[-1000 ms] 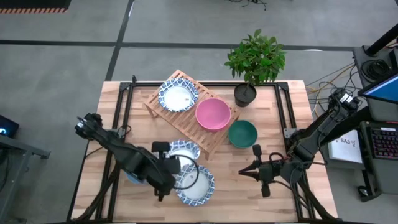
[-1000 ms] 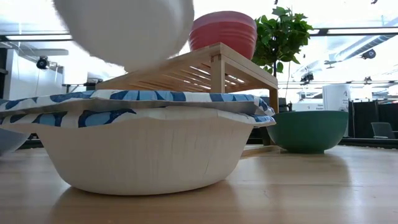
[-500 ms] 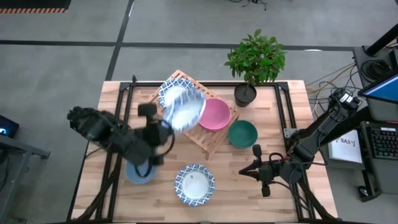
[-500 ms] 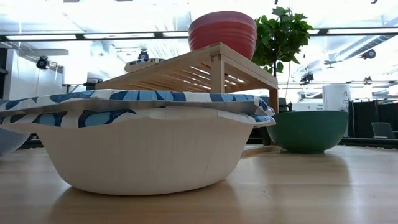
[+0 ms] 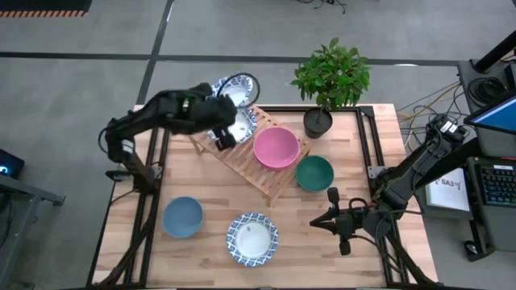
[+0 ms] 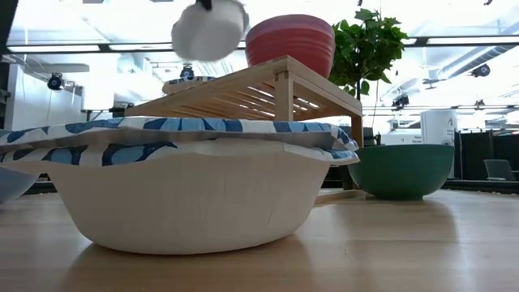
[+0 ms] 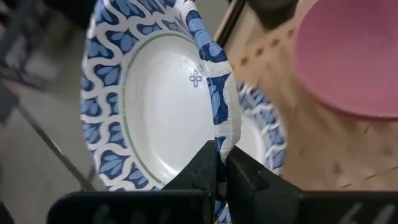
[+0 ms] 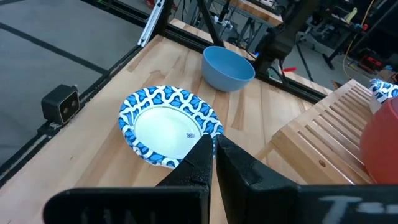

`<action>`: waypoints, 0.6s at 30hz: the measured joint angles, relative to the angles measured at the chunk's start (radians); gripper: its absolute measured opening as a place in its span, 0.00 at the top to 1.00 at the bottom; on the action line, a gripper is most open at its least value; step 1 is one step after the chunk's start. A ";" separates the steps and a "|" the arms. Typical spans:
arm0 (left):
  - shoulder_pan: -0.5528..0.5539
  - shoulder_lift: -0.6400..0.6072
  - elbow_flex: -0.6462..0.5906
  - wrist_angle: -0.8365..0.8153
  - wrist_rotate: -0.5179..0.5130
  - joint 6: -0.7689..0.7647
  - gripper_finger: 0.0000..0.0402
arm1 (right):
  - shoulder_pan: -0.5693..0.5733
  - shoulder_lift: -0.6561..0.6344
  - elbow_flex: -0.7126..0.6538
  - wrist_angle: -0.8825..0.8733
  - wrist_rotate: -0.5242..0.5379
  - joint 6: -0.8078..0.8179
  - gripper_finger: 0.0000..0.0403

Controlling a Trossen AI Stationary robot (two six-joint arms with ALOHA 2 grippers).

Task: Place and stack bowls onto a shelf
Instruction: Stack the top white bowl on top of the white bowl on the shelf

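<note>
I note a potted plant (image 5: 330, 80) at upper centre-right of the high view, its dark pot (image 5: 318, 123) on the wooden table (image 5: 201, 181) at the back edge. A black table frame (image 5: 367, 137) runs along both sides. Cables (image 5: 419, 103) and a keyboard (image 5: 496, 189) sit at far right.

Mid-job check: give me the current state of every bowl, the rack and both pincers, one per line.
Left pincer: shut on held patterned bowl, above the rack's far end.
Rack bowl: patterned, resting on rack.
Pink bowl: on rack.
Green bowl: on table beside rack.
Blue bowl: on table.
Front patterned bowl: on table.
Right pincer: shut, empty.
</note>
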 joint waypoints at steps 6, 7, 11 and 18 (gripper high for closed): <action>0.073 0.000 -0.139 0.000 0.035 -0.001 1.00 | 0.000 0.000 0.000 -0.003 0.000 -0.007 0.98; 0.074 0.000 -0.161 0.000 0.035 0.000 1.00 | 0.000 0.000 0.000 -0.006 0.000 -0.008 0.98; 0.068 0.000 -0.246 0.010 0.049 -0.012 1.00 | 0.000 0.000 0.000 -0.015 0.000 -0.013 0.98; 0.064 0.001 -0.348 0.038 0.081 -0.026 1.00 | 0.000 0.000 0.000 -0.016 0.000 -0.015 0.98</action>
